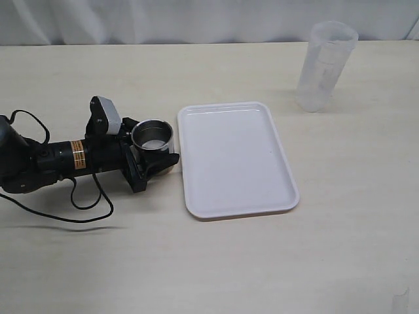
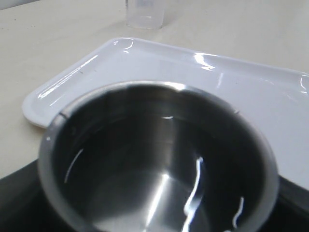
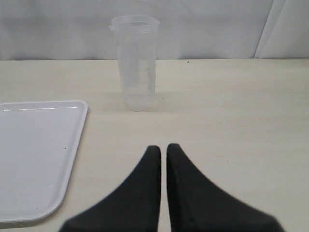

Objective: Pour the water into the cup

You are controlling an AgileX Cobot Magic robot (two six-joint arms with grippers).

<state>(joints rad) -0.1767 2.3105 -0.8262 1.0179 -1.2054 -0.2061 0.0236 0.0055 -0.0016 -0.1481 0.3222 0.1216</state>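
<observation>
The brushed-steel cup (image 1: 152,135) stands upright on the table just left of the white tray (image 1: 236,157). My left gripper (image 1: 153,141) lies low along the table, its fingers closed on both sides of the cup. In the left wrist view the cup (image 2: 159,159) fills the frame; wavy bright glints on its dark inside suggest a little clear water (image 2: 193,203) at the bottom. My right gripper (image 3: 163,147) is shut and empty, raised over the table, pointing at the translucent tumbler (image 3: 137,67). I cannot tell whether the tumbler holds water.
The tumbler (image 1: 324,65) stands at the back right, beyond the tray's far right corner. The tray also shows in the left wrist view (image 2: 217,82) and the right wrist view (image 3: 34,145). A black cable (image 1: 85,206) loops on the table by the left arm.
</observation>
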